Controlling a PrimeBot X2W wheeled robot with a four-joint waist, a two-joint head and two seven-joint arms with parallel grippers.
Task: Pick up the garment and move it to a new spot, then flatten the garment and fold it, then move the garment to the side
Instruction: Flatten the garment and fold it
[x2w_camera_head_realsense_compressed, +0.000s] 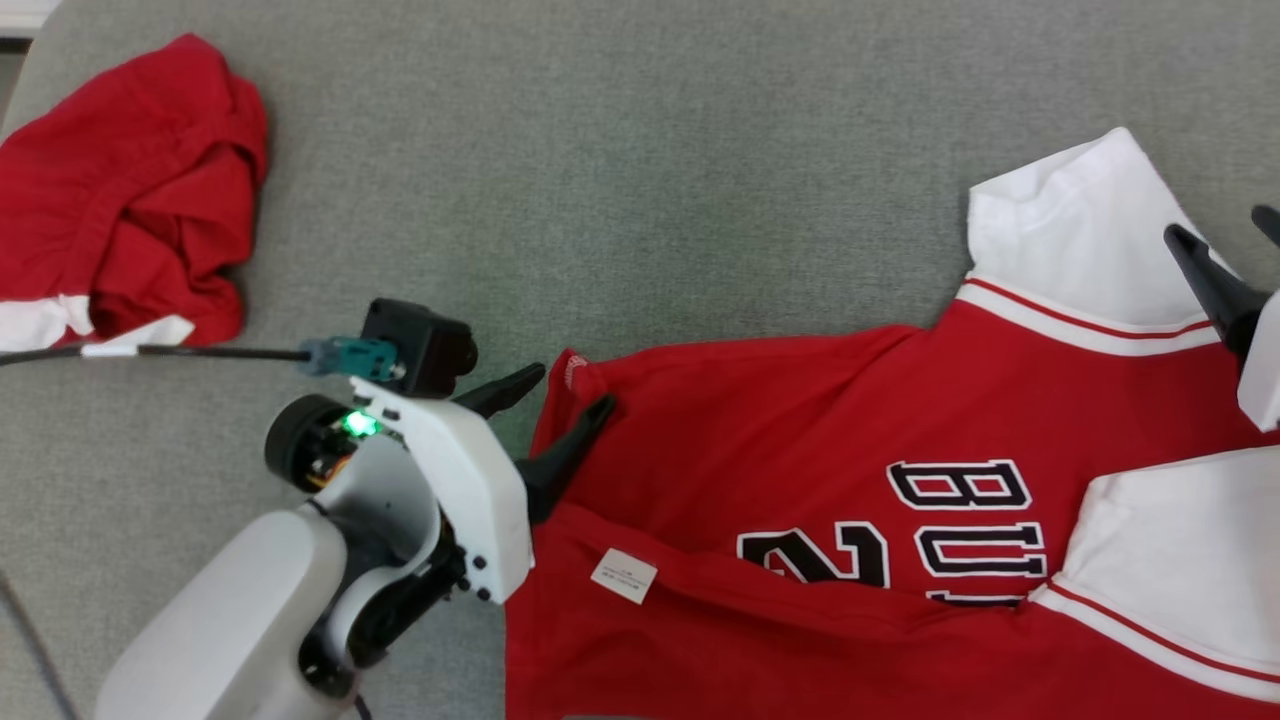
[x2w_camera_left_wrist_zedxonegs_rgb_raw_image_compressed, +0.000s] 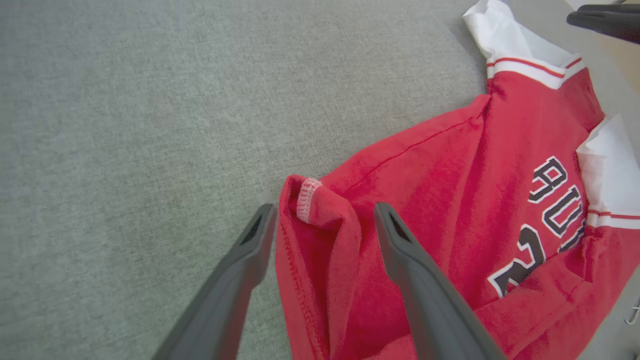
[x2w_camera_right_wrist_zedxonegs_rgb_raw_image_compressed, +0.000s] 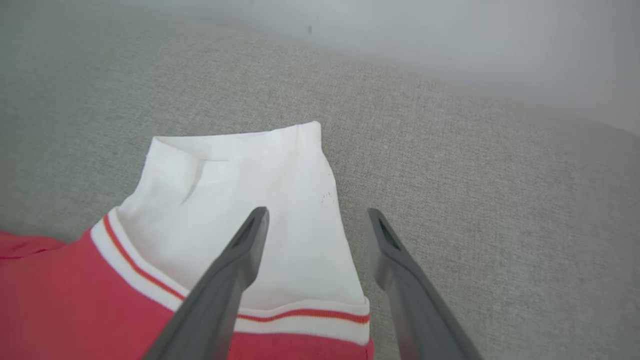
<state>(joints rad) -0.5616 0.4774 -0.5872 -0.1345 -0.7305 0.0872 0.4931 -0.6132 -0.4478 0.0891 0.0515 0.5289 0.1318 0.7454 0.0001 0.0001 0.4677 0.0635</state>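
Head view: the shirt (x2w_camera_head_realsense_compressed: 760, 440) lies spread on the grey surface (x2w_camera_head_realsense_compressed: 640, 150), its long axis running from one of your grippers to the other. Your left gripper (x2w_camera_head_realsense_compressed: 570, 388) stands wide, with the turned-up hem corner (x2w_camera_left_wrist_zedxonegs_rgb_raw_image_compressed: 307, 200) right between its fingertips, not pinched. Your right gripper (x2w_camera_head_realsense_compressed: 1217, 222), also wide and holding nothing, hovers at the white sleeve (x2w_camera_right_wrist_zedxonegs_rgb_raw_image_compressed: 240, 175), one finger over the cloth and the other just past its edge. Each arm is nearest its own end, so flattening likely means drawing those ends apart.
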